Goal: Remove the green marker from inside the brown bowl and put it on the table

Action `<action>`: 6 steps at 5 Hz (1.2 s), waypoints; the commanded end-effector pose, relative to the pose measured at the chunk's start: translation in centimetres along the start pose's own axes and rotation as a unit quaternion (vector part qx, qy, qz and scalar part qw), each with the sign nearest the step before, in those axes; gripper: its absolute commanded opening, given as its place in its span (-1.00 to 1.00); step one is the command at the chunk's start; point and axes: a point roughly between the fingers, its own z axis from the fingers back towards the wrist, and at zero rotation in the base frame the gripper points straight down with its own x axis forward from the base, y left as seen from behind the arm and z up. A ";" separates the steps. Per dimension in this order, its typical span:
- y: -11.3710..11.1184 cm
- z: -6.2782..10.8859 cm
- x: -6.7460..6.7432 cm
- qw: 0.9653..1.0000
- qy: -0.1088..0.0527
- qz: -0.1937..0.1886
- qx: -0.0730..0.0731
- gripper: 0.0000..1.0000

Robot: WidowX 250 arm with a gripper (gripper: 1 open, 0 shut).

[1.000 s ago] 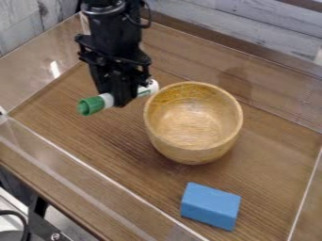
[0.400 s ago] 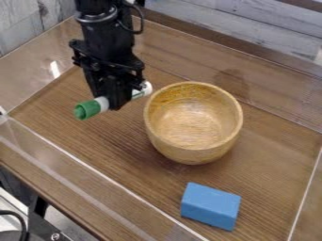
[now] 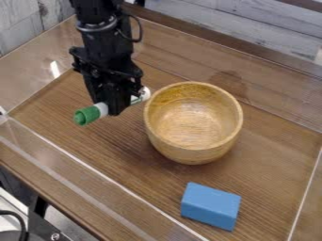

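Note:
The green marker (image 3: pixel 96 111) lies nearly level in my gripper (image 3: pixel 116 102), its green cap poking out to the lower left and its white end toward the bowl. The gripper is shut on the marker's barrel and points straight down, just above the table (image 3: pixel 101 160), left of the brown bowl (image 3: pixel 193 120). The light tan wooden bowl stands upright in the middle of the table and its inside is empty.
A blue rectangular block (image 3: pixel 209 204) lies on the table in front of the bowl, toward the lower right. Low clear acrylic walls (image 3: pixel 38 151) edge the tabletop on every side.
The gripper with the marker has sunk a little and drifted left, away from the bowl. The bowl and the blue block have not moved.

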 end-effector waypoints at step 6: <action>2.1 -1.3 1.3 1.000 -0.009 0.011 0.026 -1.00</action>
